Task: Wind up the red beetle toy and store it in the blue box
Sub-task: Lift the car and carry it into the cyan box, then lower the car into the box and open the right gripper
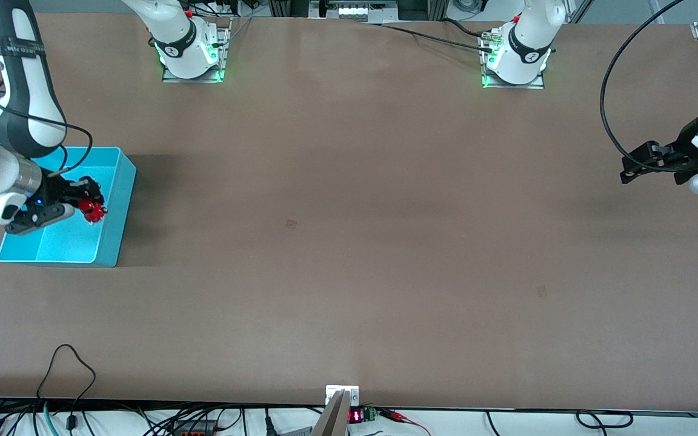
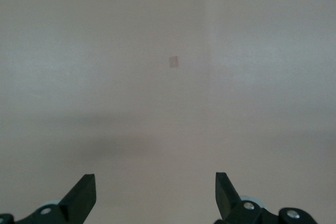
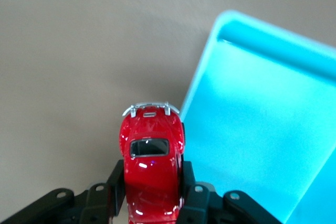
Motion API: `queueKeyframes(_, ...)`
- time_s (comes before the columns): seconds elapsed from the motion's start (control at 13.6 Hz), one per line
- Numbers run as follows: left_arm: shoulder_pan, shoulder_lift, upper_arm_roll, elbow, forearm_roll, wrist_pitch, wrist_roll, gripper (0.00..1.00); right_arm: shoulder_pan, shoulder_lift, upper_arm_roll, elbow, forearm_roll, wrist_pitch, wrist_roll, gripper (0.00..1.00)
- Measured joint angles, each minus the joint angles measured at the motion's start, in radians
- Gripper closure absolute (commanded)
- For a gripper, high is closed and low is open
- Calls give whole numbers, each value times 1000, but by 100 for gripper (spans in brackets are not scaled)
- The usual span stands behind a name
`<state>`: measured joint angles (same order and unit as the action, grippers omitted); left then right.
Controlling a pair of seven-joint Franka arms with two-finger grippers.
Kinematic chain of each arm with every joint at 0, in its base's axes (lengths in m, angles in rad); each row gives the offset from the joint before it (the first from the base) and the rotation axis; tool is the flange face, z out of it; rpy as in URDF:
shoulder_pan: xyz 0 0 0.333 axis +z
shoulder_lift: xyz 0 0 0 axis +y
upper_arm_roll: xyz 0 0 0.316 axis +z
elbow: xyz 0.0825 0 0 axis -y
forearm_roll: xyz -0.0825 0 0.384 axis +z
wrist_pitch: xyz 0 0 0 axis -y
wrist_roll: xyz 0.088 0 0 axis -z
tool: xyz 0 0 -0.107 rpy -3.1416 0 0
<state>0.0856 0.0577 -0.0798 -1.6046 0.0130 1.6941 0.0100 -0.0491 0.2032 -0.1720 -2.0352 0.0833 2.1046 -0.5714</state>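
The bright cyan-blue rectangular plastic box (image 1: pixel 106 242) with tall sloping walls and a paler rim sits at the middle left of the front view, at the right arm's end of the table. What shows of its floor is bare blue; the arm covers part of it.

The right gripper (image 1: pixel 93 209) hangs over the box, just inside the wall that faces the table's middle, and its black fingers (image 3: pixel 116 184) pinch the tiny glossy red beetle-shaped toy car (image 1: pixel 91 210) by its flanks. In the right wrist view the car (image 3: pixel 151 156) shows a rounded red roof, one small dark window with a silvery frame and a silvery bumper at its outer end; it hangs over the box's pale rim (image 3: pixel 202 72), with brown table on one side and blue interior on the other.

The left gripper (image 1: pixel 626 169) waits at the right edge of the front view, over bare table at the left arm's end, well apart from the box. In the left wrist view its dark fingertips (image 2: pixel 84 195) stand spread with nothing between them.

The brown tabletop (image 1: pixel 349 242) fills the whole middle of the front view between the two grippers. Cables (image 1: pixel 70 375) lie along the bottom edge.
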Motion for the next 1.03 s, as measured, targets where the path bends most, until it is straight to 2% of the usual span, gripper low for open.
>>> queueKeyframes(0.37, -1, 0, -3, 0, 0, 0, 0, 0, -9, -5, -99, -107, -102, 103, 98, 100)
queueKeyframes(1.03, -1, 0, -4, 0, 0, 0, 0, 0, -80, 216, -114, -130, -107, 278, 176, 98)
